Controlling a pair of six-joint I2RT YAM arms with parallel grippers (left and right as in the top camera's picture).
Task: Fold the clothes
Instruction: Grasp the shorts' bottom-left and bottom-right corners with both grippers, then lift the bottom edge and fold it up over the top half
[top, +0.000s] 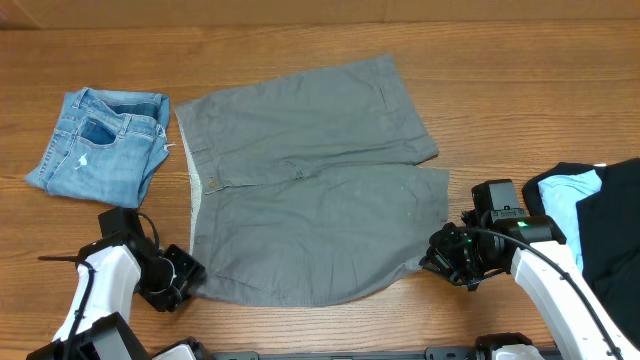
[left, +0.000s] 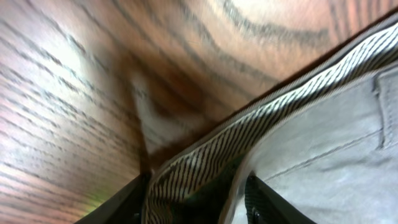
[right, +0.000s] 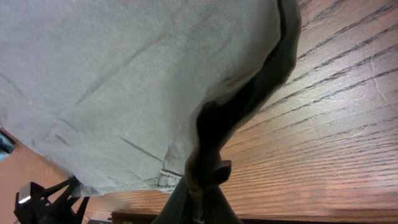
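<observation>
One pair of grey cotton shorts (top: 310, 180), flat, striped inner waistband (left: 261, 134), woodgrain table (top: 300, 40)

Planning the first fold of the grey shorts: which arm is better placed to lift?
Neither alone: left gripper straddles the striped waistband corner; right gripper pinches the grey shorts hem.

The shorts (top: 310, 180) lie spread in the middle of the tabletop (top: 500, 60), waistband to the left, legs to the right. The denim shorts (top: 100, 145) lie just left of them, toward the far side. A pile of garments (top: 590, 215) sits at the right edge. The left hand (top: 185, 275) is at the shorts' near left corner, the right hand (top: 440, 255) at their near right corner.
</observation>
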